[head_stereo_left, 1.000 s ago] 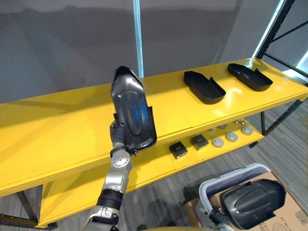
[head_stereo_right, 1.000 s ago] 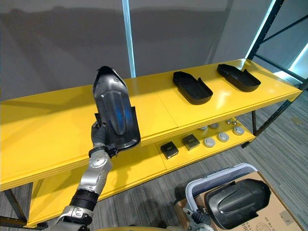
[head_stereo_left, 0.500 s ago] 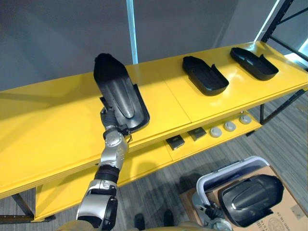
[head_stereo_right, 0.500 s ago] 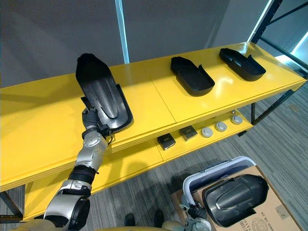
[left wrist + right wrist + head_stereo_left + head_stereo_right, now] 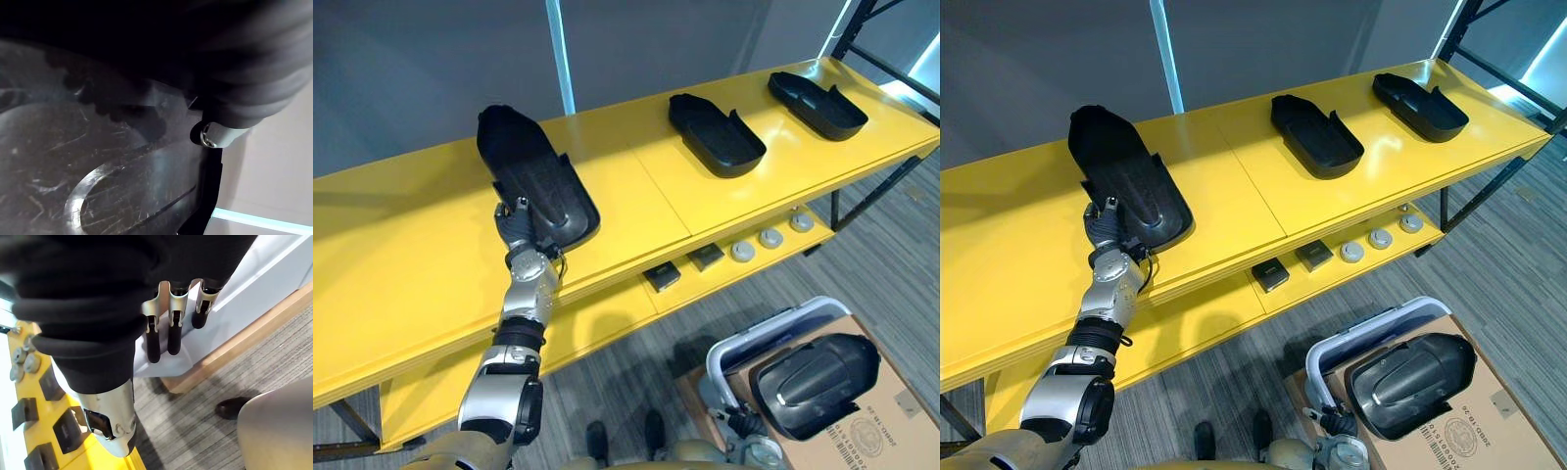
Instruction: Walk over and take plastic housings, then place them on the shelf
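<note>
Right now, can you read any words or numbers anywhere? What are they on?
Cardboard box: a barcode label with more print beside it, all too small to read.
Plastic housing in the left hand: no writing that I can see.
Yellow shelf: no writing that I can see.

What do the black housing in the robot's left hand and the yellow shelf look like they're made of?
The housing in the left hand: likely moulded plastic, black, semi-gloss; soft highlights, and fine scratches in the left wrist view. The shelf: yellow, smooth, glossy, reflecting light; perhaps painted metal or coated board, I cannot tell which.
</note>
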